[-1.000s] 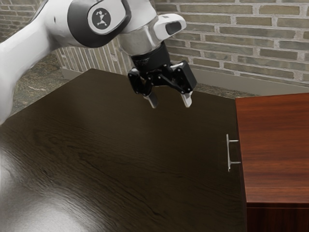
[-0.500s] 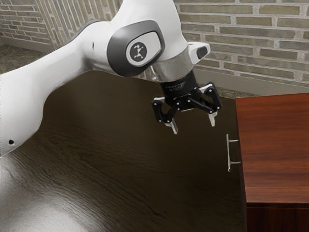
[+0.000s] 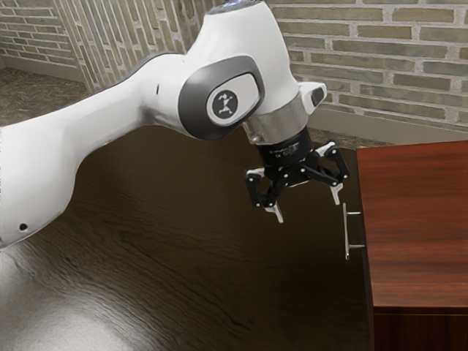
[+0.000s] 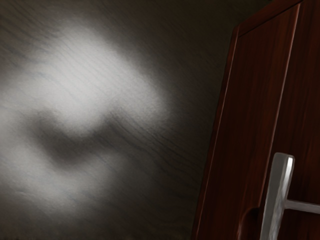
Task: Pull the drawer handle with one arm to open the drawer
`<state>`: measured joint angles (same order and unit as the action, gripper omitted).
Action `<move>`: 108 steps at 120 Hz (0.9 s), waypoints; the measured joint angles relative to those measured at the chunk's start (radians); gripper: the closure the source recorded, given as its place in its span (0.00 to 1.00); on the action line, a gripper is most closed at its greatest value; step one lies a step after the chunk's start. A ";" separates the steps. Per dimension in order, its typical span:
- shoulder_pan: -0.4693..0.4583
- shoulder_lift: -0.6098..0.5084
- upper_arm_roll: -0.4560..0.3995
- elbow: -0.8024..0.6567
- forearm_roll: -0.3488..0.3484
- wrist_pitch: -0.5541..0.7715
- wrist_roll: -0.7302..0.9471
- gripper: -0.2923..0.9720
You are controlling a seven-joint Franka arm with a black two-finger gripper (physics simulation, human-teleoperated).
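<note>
While the drawer [image 4: 250, 115] sits shut, the pincer [image 3: 308, 206] hangs spread and empty above the dark surface [image 3: 146, 263] — just beside the silver handle [image 3: 346, 230] on the red-brown cabinet [image 3: 417, 219], probably so its fingers can straddle the bar.

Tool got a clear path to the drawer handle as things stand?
Probably yes: the open tool hangs close beside the handle, slightly above it, and nothing stands between them.

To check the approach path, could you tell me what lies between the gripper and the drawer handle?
Nothing: in the exterior view the stretch between the open gripper and the drawer handle is bare, with just the dark table beneath.
</note>
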<state>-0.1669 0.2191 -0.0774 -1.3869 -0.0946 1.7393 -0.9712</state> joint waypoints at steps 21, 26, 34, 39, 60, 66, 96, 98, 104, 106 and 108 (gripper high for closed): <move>0.003 -0.034 -0.011 -0.073 0.020 0.055 -0.027 0.23; 0.002 -0.045 -0.015 -0.089 0.022 0.072 -0.030 0.23; 0.002 -0.061 -0.018 -0.108 0.023 0.097 -0.036 0.23; 0.003 -0.069 -0.019 -0.121 0.022 0.112 -0.039 0.23; 0.006 -0.100 -0.025 -0.172 0.017 0.172 -0.046 0.26; 0.005 -0.106 -0.029 -0.187 0.014 0.190 -0.046 0.26; 0.006 -0.111 -0.032 -0.232 0.002 0.259 -0.040 0.28; 0.007 -0.111 -0.032 -0.233 0.001 0.263 -0.039 0.28; 0.007 -0.111 -0.033 -0.240 0.000 0.273 -0.036 0.29; 0.006 -0.111 -0.033 -0.242 -0.001 0.276 -0.035 0.29; 0.006 -0.111 -0.034 -0.244 -0.001 0.280 -0.033 0.29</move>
<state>-0.1610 0.1080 -0.1109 -1.6309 -0.0956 2.0189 -1.0046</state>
